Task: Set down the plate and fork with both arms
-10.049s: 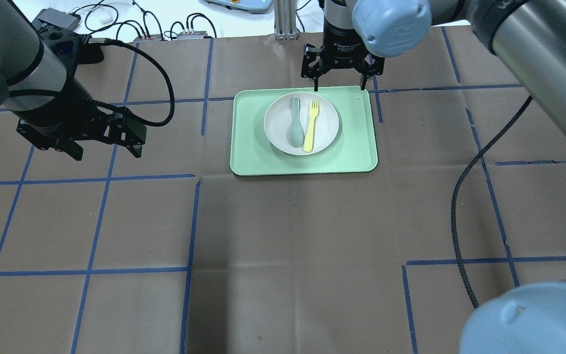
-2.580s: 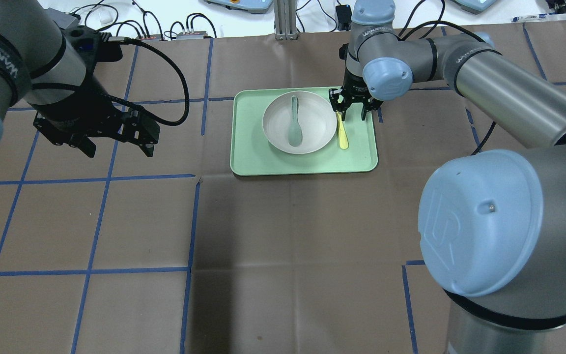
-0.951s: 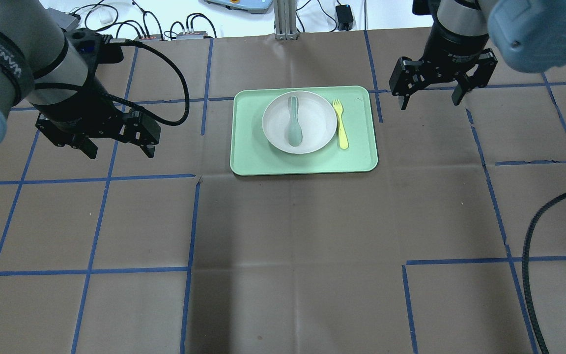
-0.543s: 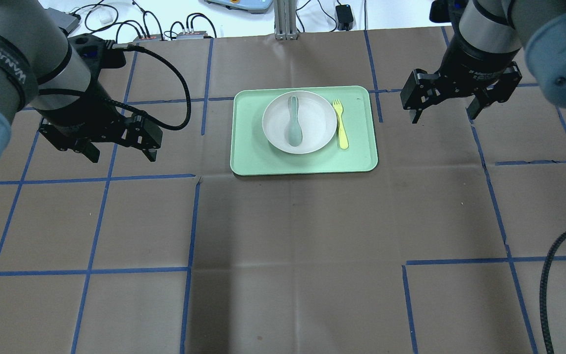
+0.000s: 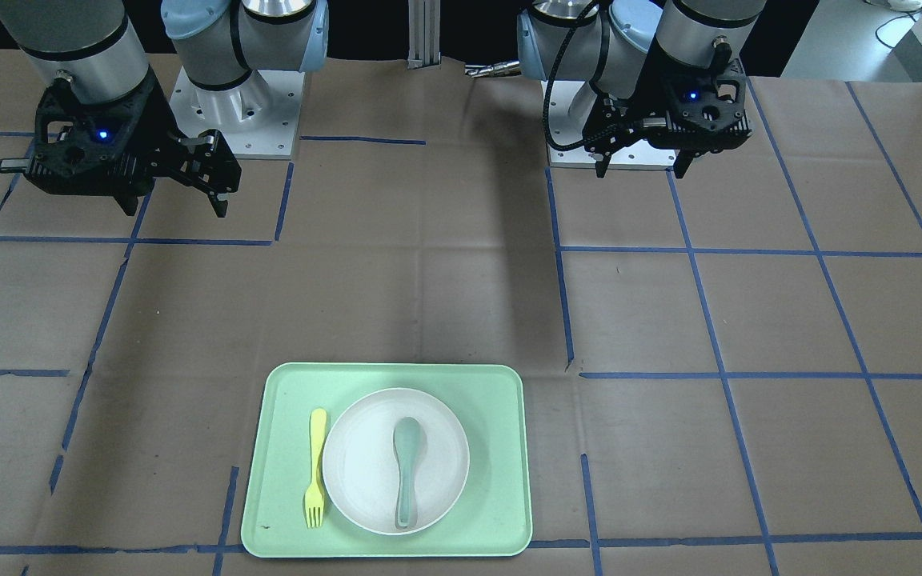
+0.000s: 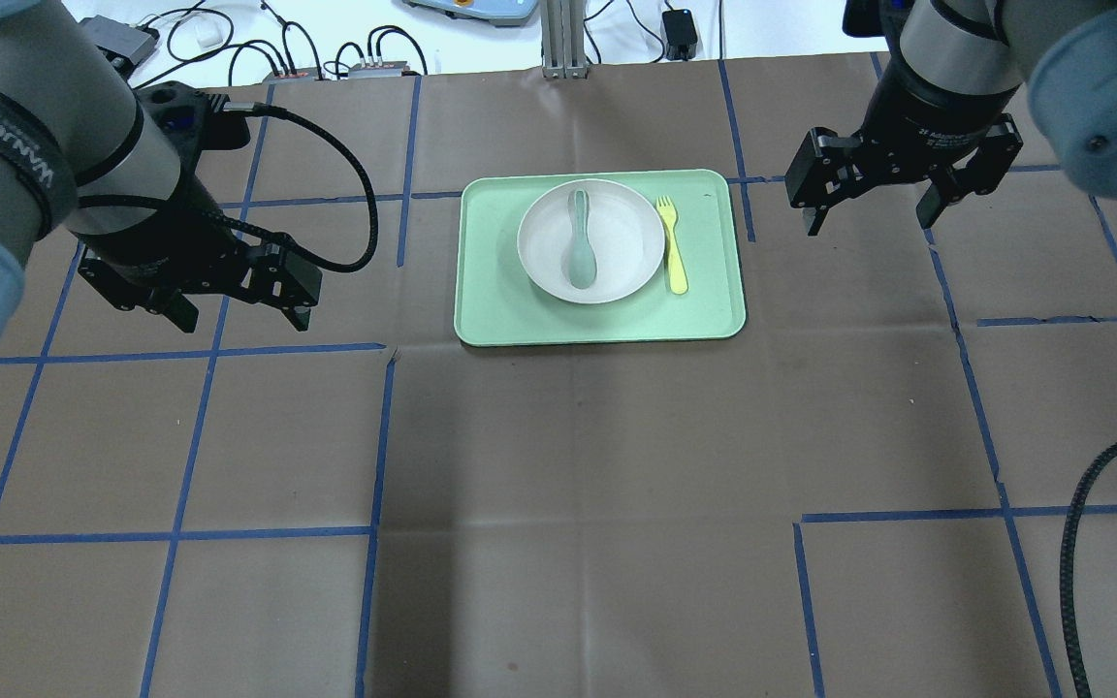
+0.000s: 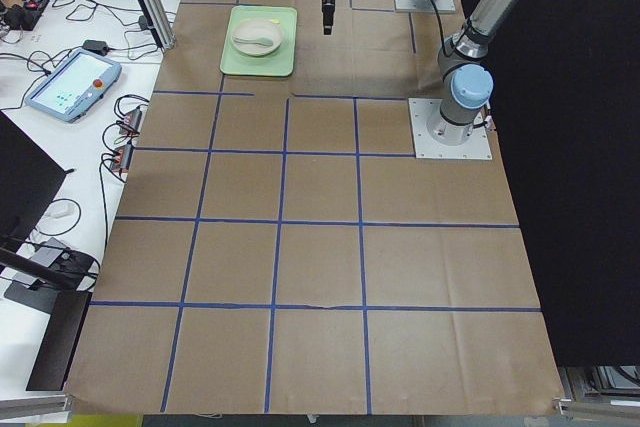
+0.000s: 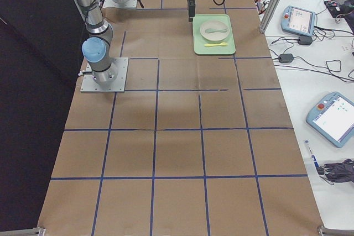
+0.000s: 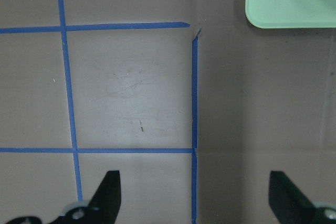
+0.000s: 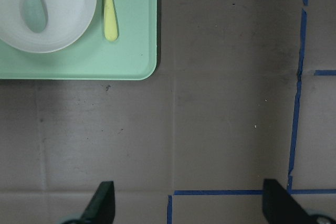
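Observation:
The off-white plate (image 6: 628,242) sits on the mint-green tray (image 6: 704,305). The pale-yellow fork (image 6: 672,242) lies on the tray just right of the plate, tines away from me. My right gripper (image 6: 869,221) is open and empty, above the table to the right of the tray. Its wrist view shows the plate (image 10: 68,3), the fork (image 10: 108,9) and open fingers (image 10: 102,203). My left gripper (image 6: 240,315) is open and empty, well left of the tray. In the front view the fork (image 5: 316,468) lies left of the plate (image 5: 361,464).
A grey-green spoon (image 6: 579,242) lies in the plate. The table is brown paper with blue tape lines (image 6: 379,436). Cables and devices (image 6: 326,58) lie beyond the far edge. The tray's corner (image 9: 294,3) shows in the left wrist view.
The fork went from the plate to the tray beside it. My right gripper let it go, rose and drew off to the right. My left gripper drifted slightly nearer.

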You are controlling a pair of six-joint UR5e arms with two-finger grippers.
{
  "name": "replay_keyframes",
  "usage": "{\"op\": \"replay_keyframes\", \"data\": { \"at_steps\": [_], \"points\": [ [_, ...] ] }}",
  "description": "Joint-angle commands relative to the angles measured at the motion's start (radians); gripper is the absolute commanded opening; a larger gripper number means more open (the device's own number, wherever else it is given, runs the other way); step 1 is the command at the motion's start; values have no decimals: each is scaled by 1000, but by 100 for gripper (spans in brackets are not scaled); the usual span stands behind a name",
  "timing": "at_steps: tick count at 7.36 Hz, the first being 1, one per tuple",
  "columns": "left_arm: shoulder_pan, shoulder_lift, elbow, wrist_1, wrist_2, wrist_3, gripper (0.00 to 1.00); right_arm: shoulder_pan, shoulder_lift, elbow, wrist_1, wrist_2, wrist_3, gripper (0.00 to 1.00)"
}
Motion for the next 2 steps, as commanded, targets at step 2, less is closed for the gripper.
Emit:
{"op": "replay_keyframes", "data": {
  "at_steps": [2],
  "points": [
    [0,0,0,0,-1,0,100,0,1,-1,0,3,0,100]
  ]
}}
